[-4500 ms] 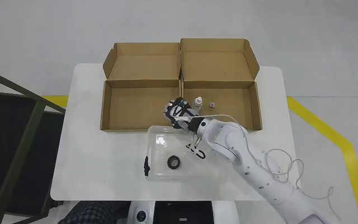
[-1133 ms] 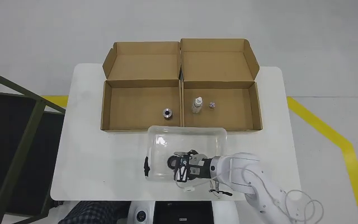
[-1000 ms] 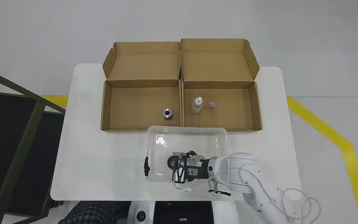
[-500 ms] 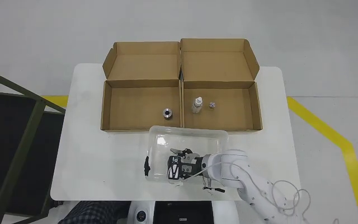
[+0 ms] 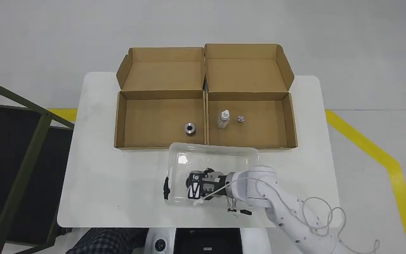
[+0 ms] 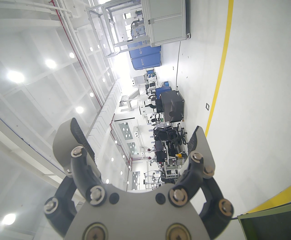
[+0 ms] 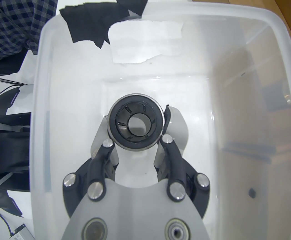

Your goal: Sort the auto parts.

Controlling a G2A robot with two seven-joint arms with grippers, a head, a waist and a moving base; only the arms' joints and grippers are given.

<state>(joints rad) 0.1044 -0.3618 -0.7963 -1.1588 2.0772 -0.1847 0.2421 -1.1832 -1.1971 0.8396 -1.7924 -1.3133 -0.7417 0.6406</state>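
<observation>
A black and steel bearing ring (image 7: 136,125) lies at the left end of the clear plastic bin (image 7: 159,9). My right gripper (image 7: 136,118) is down inside the bin and closing on the bearing, one finger on each side of its rim. From above, that gripper (image 5: 195,185) sits low in the bin (image 5: 212,148). My left gripper (image 6: 135,125) is open with nothing in it and points up into the room. A round metal part (image 5: 189,128) rests in the left cardboard box (image 5: 127,120). The right box (image 5: 288,120) holds a white bottle-shaped part (image 5: 223,118) and a small part (image 5: 240,118).
A small black spot shows on the bin's side wall beside my right gripper. Black tape and a paper label (image 7: 145,43) are stuck on the bin's end wall. Both boxes stand open behind the bin, lids folded back. Bare white table (image 5: 108,184) surrounds them.
The right arm came back from the left box, where the metal part now lies. In the last second its gripper slid left in the bin and is now closing on the bearing.
</observation>
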